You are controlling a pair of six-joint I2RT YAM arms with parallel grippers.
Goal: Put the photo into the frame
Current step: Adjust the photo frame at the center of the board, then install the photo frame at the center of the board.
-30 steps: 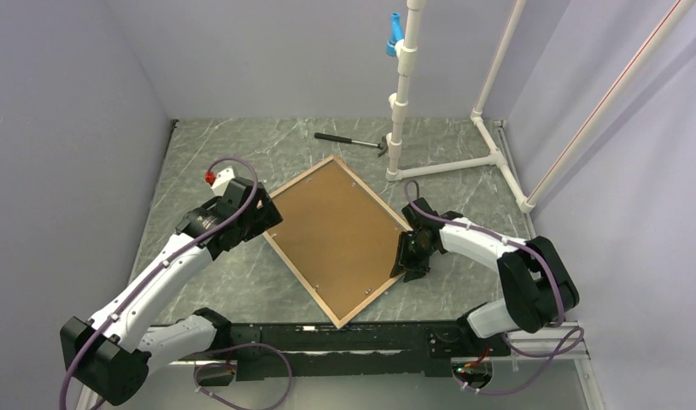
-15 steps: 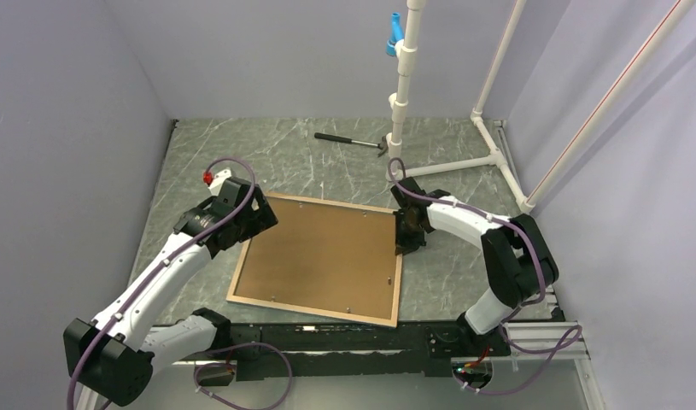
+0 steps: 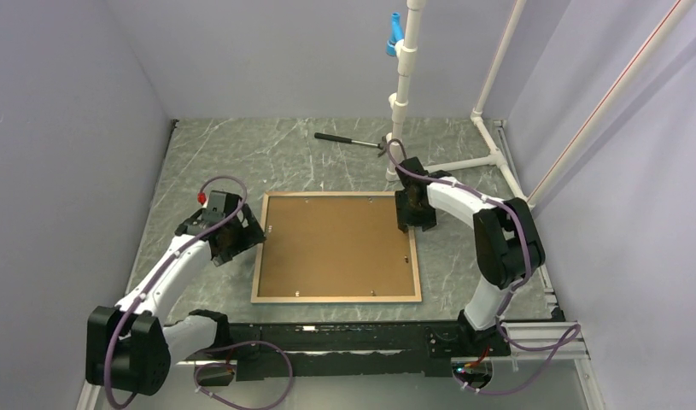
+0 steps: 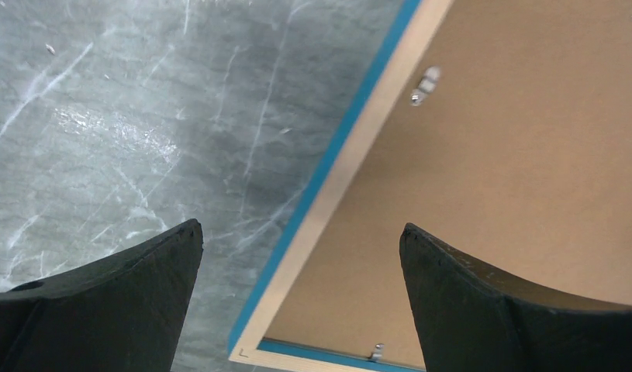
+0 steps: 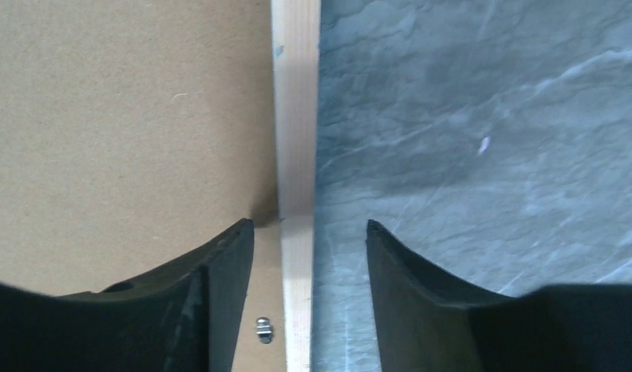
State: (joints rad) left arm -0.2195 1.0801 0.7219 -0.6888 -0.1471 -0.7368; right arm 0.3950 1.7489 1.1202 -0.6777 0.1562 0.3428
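The grey marble tabletop (image 3: 207,162) holds the big thin rectangle picture frame (image 3: 336,298). The frame lies flat and face down, its light wood back up and a turquoise-blue edge peeking out underneath. The plain brown backing board (image 3: 336,243) fills the inside of the frame. I cannot see the photo anywhere; it may be under the board.

The frame's long sides run left to right, straight with the near tabletop edge. The left gripper (image 3: 239,242) hangs over the frame's left side with its fingers as wide apart as they go, one over the stone and one over the board. The right gripper (image 5: 309,248) sits over the frame's right side near the far corner, fingers partly apart, the wood strip running between them and gripped by neither. Both arms are about equally close.

A second ago the frame lay turned like a diamond. Now it is straight.

Small metal clips (image 5: 264,329) sit on the board, just inside the frame.
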